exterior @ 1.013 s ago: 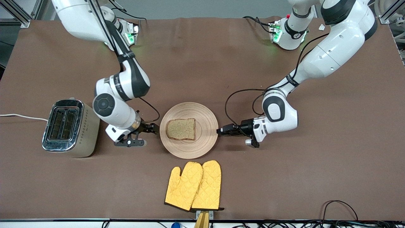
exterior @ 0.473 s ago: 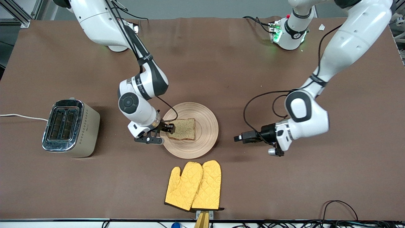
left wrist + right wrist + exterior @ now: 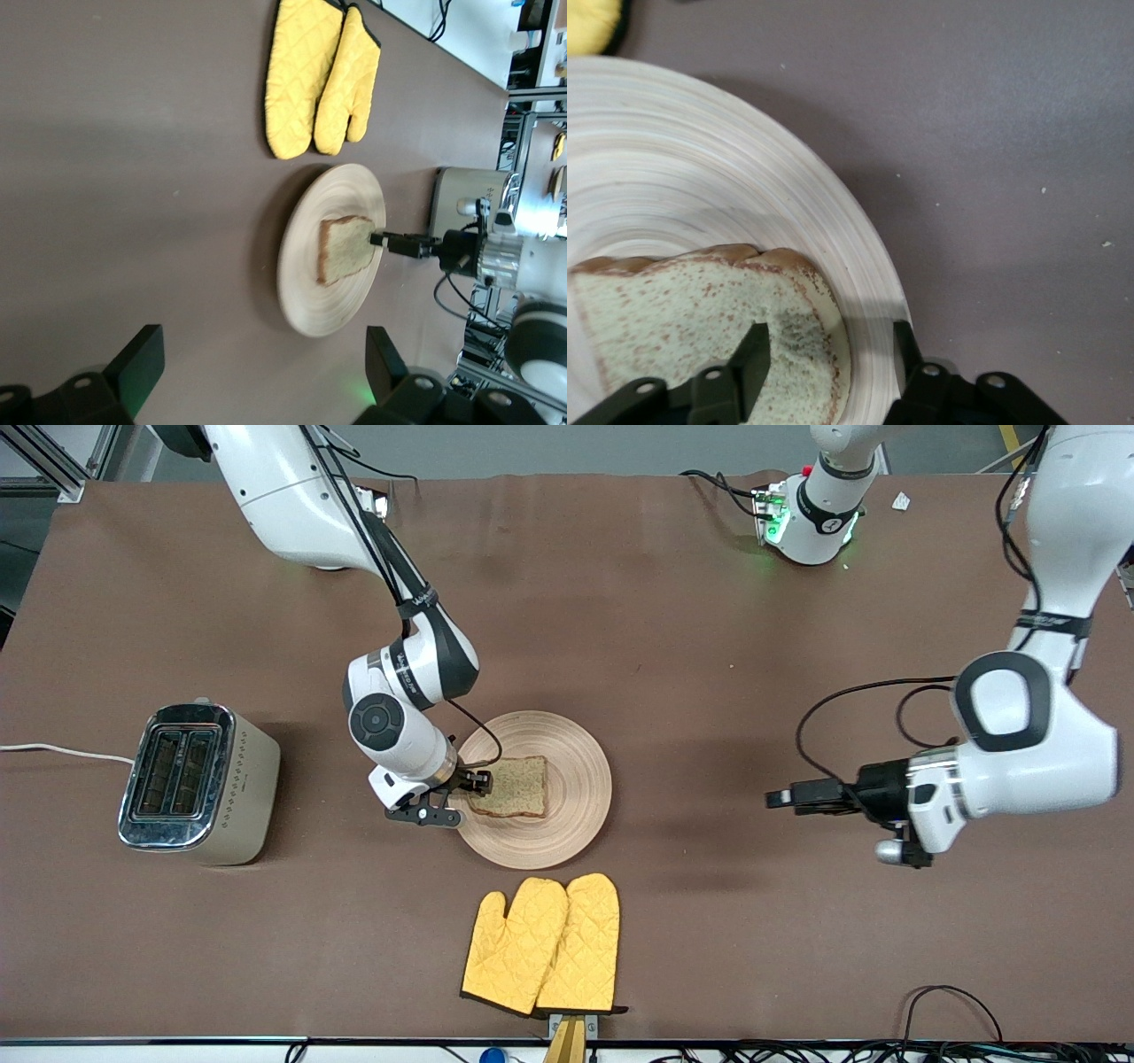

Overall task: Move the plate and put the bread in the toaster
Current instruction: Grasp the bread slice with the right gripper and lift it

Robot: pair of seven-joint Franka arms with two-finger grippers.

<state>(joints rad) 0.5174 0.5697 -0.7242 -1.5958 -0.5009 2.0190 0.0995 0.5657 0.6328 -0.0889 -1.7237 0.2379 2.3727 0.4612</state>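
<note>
The brown bread [image 3: 514, 786] lies flat on the round light-wood plate [image 3: 567, 815] in the middle of the table. My right gripper [image 3: 477, 782] is low at the slice's edge toward the toaster [image 3: 190, 779]. It is open: in the right wrist view one finger [image 3: 755, 350] stands over the bread [image 3: 682, 319] and the other at the plate's rim [image 3: 868, 266]. My left gripper [image 3: 778, 798] hangs open and empty over bare table toward the left arm's end, well off the plate. Its wrist view shows the plate [image 3: 328, 292], the bread [image 3: 344, 250] and the right gripper [image 3: 381, 239].
Two yellow oven mitts [image 3: 545, 943] lie nearer to the front camera than the plate. The toaster's white cord [image 3: 53, 751] runs off the right arm's end of the table. Black cables loop from both wrists.
The left gripper opened and drew back from the plate's rim toward its own end of the table. The right gripper came from the plate's rim on the toaster side to the bread's edge, and its jaws narrowed.
</note>
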